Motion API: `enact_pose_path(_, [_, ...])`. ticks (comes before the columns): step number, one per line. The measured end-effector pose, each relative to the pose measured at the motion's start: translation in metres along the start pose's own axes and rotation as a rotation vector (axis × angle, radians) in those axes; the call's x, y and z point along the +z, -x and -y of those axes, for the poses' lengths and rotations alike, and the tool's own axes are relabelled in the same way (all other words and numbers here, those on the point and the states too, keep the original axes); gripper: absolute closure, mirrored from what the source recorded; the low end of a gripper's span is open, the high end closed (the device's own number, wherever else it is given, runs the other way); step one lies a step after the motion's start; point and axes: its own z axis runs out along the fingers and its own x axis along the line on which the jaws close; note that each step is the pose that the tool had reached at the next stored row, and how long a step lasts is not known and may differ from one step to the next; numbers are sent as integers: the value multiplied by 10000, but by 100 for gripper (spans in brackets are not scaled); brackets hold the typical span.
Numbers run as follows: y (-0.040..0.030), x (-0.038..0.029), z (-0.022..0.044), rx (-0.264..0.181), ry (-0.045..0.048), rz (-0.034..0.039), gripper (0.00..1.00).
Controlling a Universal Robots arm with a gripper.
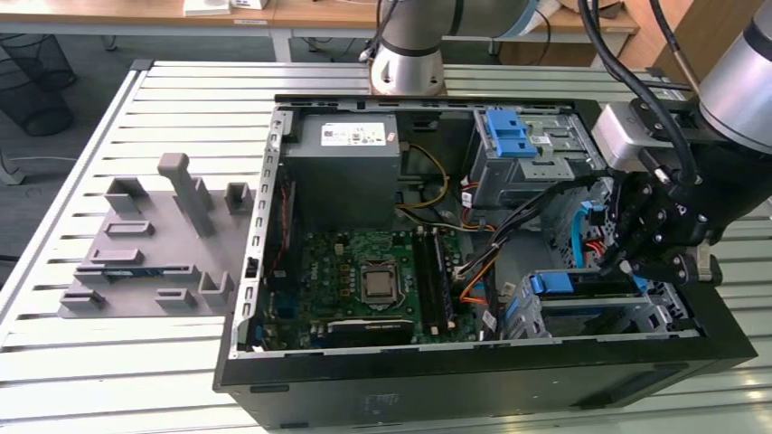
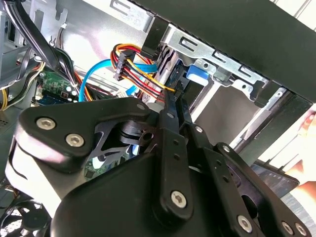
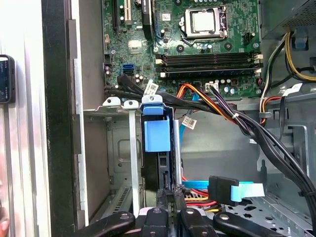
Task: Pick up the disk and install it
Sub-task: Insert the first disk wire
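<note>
One gripper (image 3: 168, 195) clenched on the disk (image 3: 159, 136), disk standing on edge in the drive cage (image 3: 116, 148) at the open computer case's (image 1: 483, 389) front corner, motherboard (image 3: 197, 44) nearby.

Silver-grey arm tubes, a black linkage hand (image 1: 657, 237) with bright screw heads, black cables trailing alongside.

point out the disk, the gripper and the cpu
disk (image 3: 157, 140), first wrist view, on its blue bracket tab
gripper (image 3: 170, 190), first wrist view, between the fingertips
cpu (image 3: 204, 22), first wrist view, on its silver lid
</note>
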Motion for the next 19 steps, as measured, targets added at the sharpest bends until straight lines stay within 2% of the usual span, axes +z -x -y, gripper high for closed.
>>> enact_pose_path(6, [0, 31, 3, 34, 47, -5, 84])
enact_pose_path(14, [0, 34, 2, 39, 52, 1, 83])
enact_pose_path(15, [1, 27, 2, 39, 52, 6, 83])
enact_pose_path(16, [0, 9, 1, 39, 51, 3, 76])
enact_pose_path(19, [0, -63, 0, 38, 50, -2, 76])
